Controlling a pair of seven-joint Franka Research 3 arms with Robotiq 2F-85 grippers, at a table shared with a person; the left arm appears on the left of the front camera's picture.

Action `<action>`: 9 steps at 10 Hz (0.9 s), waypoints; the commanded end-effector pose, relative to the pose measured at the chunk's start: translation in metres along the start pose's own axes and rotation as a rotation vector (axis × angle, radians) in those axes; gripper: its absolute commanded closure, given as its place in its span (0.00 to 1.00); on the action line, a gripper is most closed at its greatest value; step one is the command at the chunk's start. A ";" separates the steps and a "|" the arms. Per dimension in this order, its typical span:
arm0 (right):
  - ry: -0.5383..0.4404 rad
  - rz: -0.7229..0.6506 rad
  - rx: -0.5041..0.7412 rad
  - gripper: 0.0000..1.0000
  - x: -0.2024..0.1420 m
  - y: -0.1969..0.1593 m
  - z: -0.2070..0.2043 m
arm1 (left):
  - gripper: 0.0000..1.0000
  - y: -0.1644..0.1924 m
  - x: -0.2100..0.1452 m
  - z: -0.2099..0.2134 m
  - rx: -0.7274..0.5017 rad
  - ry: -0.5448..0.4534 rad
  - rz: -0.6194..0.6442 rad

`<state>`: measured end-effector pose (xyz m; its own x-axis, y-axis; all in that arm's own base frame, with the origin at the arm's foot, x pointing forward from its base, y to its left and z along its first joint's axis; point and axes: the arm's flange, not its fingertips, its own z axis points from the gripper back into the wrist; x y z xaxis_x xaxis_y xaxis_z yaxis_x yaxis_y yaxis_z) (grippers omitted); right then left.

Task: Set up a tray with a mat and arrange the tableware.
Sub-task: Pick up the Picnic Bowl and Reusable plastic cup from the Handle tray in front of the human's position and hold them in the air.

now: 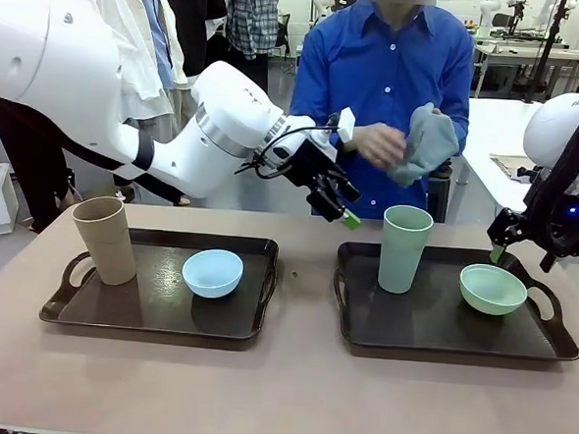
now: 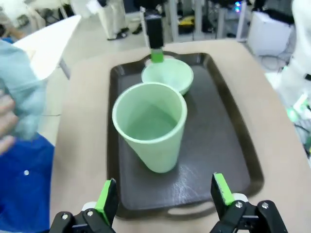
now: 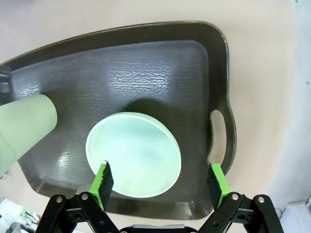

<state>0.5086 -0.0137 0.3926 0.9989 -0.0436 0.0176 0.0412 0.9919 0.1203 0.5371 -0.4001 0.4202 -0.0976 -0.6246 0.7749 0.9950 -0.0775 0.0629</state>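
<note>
Two dark brown plastic trays lie side by side on the beige table [image 1: 288, 394]. The left tray [image 1: 146, 318] carries a tall tan handleless cup [image 1: 104, 240] and a small light blue round bowl [image 1: 212, 272]. The right tray [image 1: 420, 331] carries a tall pale green cup [image 1: 405, 249] and a small pale green bowl [image 1: 493, 288]. My right pincer [image 3: 160, 178] hangs spread wide and empty, close over that green bowl's far rim. My left pincer [image 2: 164, 194] hovers just as wide and empty, in the air beside the green cup's rim. Beyond, a person's hand [image 1: 378, 144] holds a grey-green cloth [image 1: 430, 142].
</note>
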 end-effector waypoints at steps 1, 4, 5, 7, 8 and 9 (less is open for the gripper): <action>-0.065 -0.044 0.054 0.00 -0.006 0.002 0.013 | 0.00 -0.004 0.007 0.015 0.128 -0.019 0.091; -0.019 -0.014 0.017 0.00 0.000 0.001 0.007 | 0.00 0.000 0.000 0.000 0.000 0.000 0.000; 0.027 -0.015 -0.002 0.00 0.008 0.002 0.001 | 0.00 0.002 0.004 0.000 0.045 -0.005 0.034; 0.051 -0.010 0.023 0.00 0.015 0.000 -0.011 | 0.00 0.002 -0.008 -0.008 0.010 0.012 0.035; 0.067 -0.004 0.027 0.00 0.012 0.002 -0.014 | 0.00 0.001 -0.012 -0.010 0.028 -0.020 0.072; 0.069 -0.034 0.010 0.00 0.002 0.003 -0.017 | 0.00 -0.002 -0.017 -0.014 0.031 -0.036 0.085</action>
<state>0.5135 -0.0124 0.3734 0.9979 -0.0519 -0.0396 0.0567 0.9895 0.1329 0.5407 -0.4025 0.4035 -0.0342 -0.6230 0.7815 0.9994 -0.0251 0.0238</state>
